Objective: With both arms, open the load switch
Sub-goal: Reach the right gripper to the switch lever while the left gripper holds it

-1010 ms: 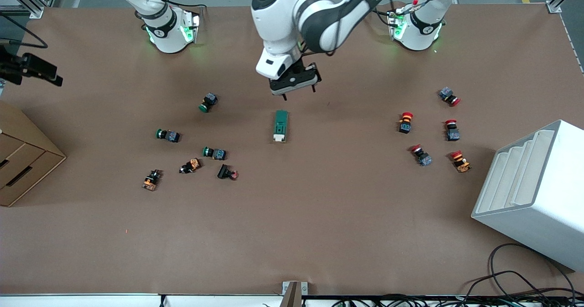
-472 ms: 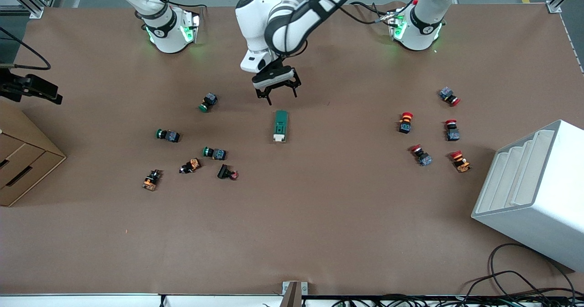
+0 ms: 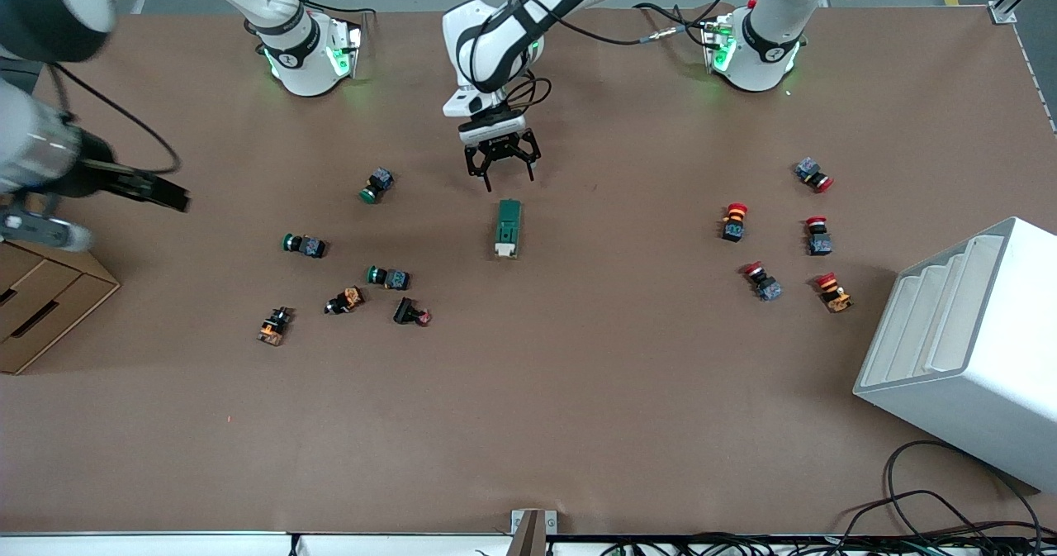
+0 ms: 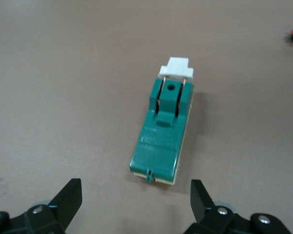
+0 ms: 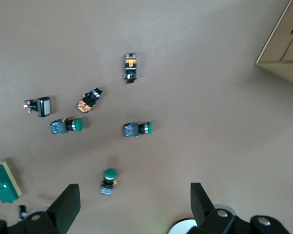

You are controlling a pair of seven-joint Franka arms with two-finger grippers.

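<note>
The load switch [image 3: 508,227] lies flat mid-table, a dark-green block with its white lever [image 3: 504,249] at the end nearer the front camera. The left wrist view shows the switch [image 4: 163,131] lengthwise, white lever [image 4: 177,68] at its far tip. My left gripper [image 3: 501,169] hangs open over bare table just off the switch's green end, apart from it; its fingers [image 4: 71,197] are spread wider than the switch. My right gripper [image 3: 165,197] is high over the right arm's end of the table, open [image 5: 134,209] and empty, with the switch [image 5: 2,183] at the edge of its view.
Green push buttons [image 3: 376,185] and orange ones [image 3: 272,325] are scattered toward the right arm's end. Red-capped buttons [image 3: 733,221] sit toward the left arm's end, beside a white stepped bin [image 3: 958,349]. Cardboard drawers [image 3: 41,300] stand at the right arm's end.
My left gripper swung toward the right arm's side, then came down closer to the switch's green end. The right arm swept in over its end of the table.
</note>
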